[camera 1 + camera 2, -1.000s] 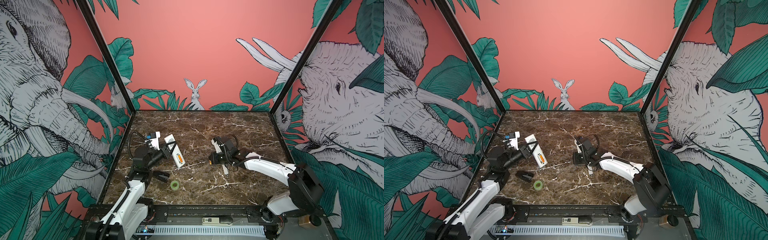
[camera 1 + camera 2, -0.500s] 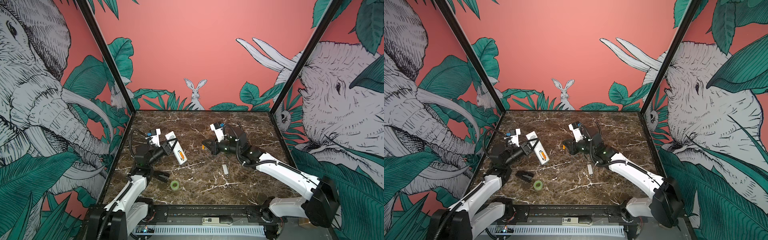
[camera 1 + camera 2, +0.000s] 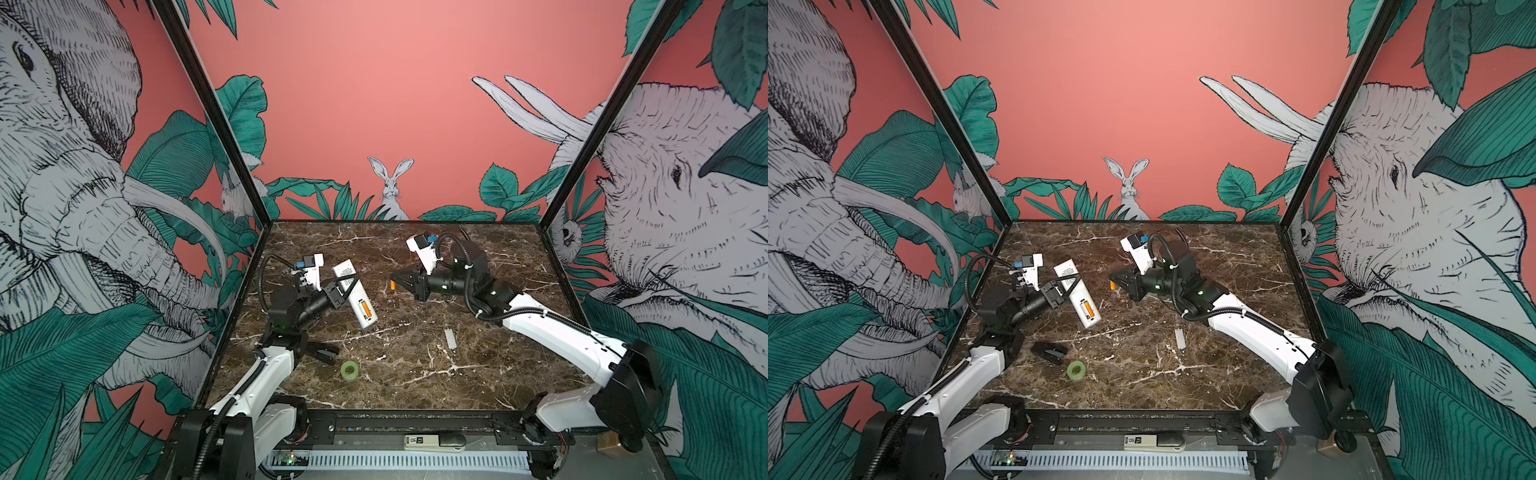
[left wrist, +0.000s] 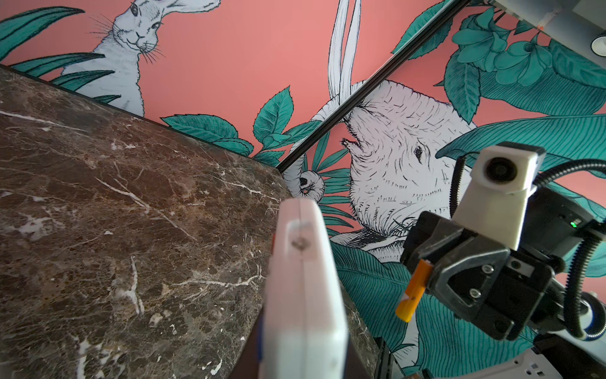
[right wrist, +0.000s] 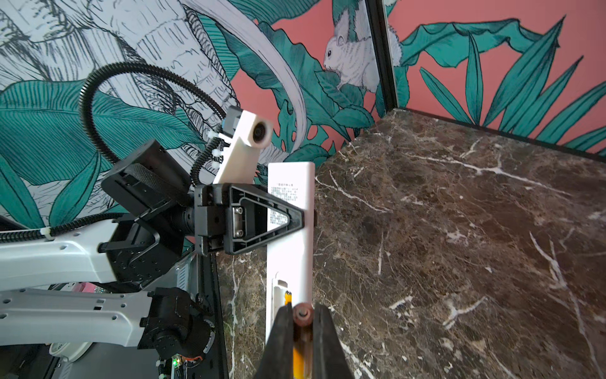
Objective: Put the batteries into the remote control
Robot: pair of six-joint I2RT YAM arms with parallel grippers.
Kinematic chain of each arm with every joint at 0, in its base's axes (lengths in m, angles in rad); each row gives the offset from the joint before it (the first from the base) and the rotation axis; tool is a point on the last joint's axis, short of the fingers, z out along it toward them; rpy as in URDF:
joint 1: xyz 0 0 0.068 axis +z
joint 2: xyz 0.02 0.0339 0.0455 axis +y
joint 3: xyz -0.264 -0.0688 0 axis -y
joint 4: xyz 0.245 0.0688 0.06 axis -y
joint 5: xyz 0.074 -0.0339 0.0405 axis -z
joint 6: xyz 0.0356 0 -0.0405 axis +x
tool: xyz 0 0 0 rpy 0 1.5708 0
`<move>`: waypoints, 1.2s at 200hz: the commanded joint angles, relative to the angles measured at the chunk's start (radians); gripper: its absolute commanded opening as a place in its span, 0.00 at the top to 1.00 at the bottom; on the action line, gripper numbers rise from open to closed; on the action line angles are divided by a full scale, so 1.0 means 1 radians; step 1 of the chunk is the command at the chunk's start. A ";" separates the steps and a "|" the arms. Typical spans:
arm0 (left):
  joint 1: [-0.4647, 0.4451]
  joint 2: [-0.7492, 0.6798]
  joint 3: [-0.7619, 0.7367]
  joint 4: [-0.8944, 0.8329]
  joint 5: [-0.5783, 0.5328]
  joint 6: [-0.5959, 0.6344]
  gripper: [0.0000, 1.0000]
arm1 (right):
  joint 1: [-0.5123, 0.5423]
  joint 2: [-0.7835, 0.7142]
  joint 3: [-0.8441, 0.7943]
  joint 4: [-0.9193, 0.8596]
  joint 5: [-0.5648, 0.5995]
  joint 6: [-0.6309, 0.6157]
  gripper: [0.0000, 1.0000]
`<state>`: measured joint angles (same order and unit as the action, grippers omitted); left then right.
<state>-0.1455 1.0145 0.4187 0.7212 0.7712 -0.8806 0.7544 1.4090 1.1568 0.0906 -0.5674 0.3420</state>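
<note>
Above the marble table (image 3: 415,374), my left end effector (image 3: 348,286) clamps the stiff remote control (image 3: 356,300) mid-body while my right end effector (image 3: 397,282), at its three o'clock, pinches the light, likely slippery battery (image 3: 392,285) across its barrel

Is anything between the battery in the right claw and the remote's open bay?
Nothing visible. The battery in the right claw hangs in open air beside the remote; the left claw grips it mid-length, clear of the bay.
</note>
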 commanded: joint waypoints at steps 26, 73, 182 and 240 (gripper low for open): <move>-0.005 -0.003 0.033 0.077 0.021 -0.041 1.00 | 0.054 0.042 0.065 -0.043 -0.032 -0.115 1.00; -0.004 0.029 0.028 0.150 0.031 -0.105 1.00 | 0.101 0.078 0.108 -0.098 -0.002 -0.176 1.00; -0.004 0.029 0.025 0.158 0.027 -0.111 1.00 | 0.140 0.109 0.113 -0.074 0.032 -0.168 1.00; -0.004 0.024 0.026 0.163 0.031 -0.118 1.00 | 0.146 0.125 0.100 -0.021 0.036 -0.135 1.00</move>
<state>-0.1455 1.0542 0.4236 0.8291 0.7887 -0.9821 0.8944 1.5219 1.2556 -0.0032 -0.5339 0.1932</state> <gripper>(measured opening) 0.211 0.095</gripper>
